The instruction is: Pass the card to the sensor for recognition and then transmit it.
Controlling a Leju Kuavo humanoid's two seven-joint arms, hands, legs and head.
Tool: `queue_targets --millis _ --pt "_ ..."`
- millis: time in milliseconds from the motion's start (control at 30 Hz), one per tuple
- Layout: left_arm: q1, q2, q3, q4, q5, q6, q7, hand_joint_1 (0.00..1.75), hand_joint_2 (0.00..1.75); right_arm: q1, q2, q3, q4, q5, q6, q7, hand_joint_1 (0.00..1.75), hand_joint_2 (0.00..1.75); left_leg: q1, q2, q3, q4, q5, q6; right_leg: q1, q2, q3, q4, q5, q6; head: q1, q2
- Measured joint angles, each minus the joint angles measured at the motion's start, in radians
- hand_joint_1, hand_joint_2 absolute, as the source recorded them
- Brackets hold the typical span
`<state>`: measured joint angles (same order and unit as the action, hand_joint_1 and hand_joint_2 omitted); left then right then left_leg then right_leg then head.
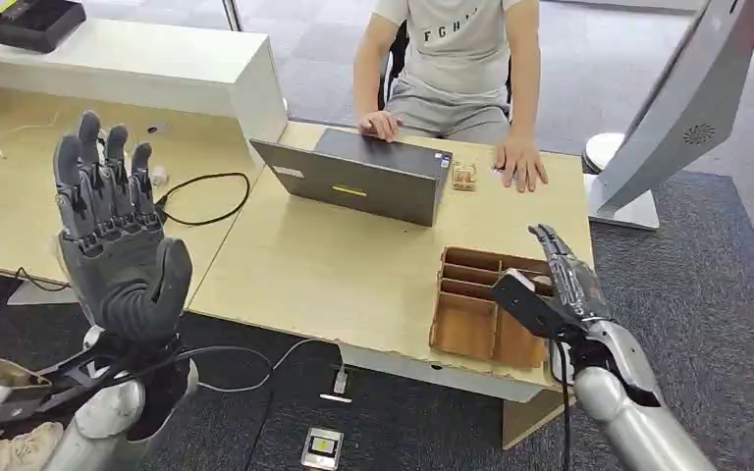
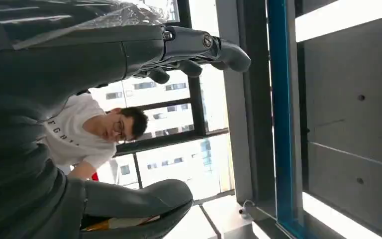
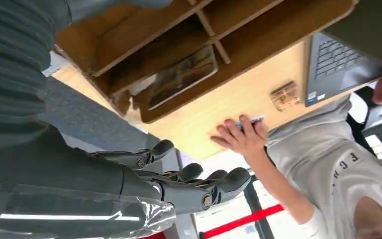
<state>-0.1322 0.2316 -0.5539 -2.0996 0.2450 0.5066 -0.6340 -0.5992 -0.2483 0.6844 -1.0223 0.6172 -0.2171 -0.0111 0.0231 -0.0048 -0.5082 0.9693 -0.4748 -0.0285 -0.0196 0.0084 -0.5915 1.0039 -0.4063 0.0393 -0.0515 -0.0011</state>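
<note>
Light wood counter [image 1: 344,275] with a laptop [image 1: 358,177] and a person [image 1: 452,59] seated behind it. Left robot hand [image 1: 113,231] raised, fingers spread, empty. Right robot hand [image 1: 560,285] — also empty, fingers out — hovers over the wooden tray [image 1: 466,324]. Right wrist view: card [image 3: 181,77] lies on the tabletop under the person's fingers.

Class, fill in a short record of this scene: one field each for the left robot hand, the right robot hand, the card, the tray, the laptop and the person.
left robot hand: raised upright over the desk edge, fingers spread, holding nothing
right robot hand: open, fingers extended, above the wooden tray
card: lying flat on the tabletop under the person's fingers
wooden tray: at the desk's near edge, several compartments
laptop: open, screen facing the person
person: seated across the desk, both hands on the tabletop
</note>
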Motion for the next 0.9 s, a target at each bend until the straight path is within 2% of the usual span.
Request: queue_targets --millis 333,533,900 --pt "0.023 0.000 0.007 -0.024 -0.030 0.013 0.000 0.00 1.75 -0.052 0.067 0.031 0.056 -0.011 -0.003 -0.031 0.00 1.75 0.000 0.000 0.000 0.000 0.000 0.000 0.000 0.000 0.000 0.000 0.000 0.000 0.000 0.000" --pt "0.035 0.000 0.010 -0.038 -0.046 0.011 0.007 0.00 1.75 -0.065 0.088 0.046 0.108 0.005 -0.019 -0.023 0.00 1.75 0.000 0.000 0.000 0.000 0.000 0.000 0.000 0.000 0.000 0.000 0.000 0.000 0.000 0.000" --pt "0.049 0.000 0.029 -0.058 -0.066 0.005 0.019 0.00 1.75 -0.100 0.057 0.048 0.243 0.059 -0.063 0.015 0.00 1.75 0.000 0.000 0.000 0.000 0.000 0.000 0.000 0.000 0.000 0.000 0.000 0.000 0.000 0.000"
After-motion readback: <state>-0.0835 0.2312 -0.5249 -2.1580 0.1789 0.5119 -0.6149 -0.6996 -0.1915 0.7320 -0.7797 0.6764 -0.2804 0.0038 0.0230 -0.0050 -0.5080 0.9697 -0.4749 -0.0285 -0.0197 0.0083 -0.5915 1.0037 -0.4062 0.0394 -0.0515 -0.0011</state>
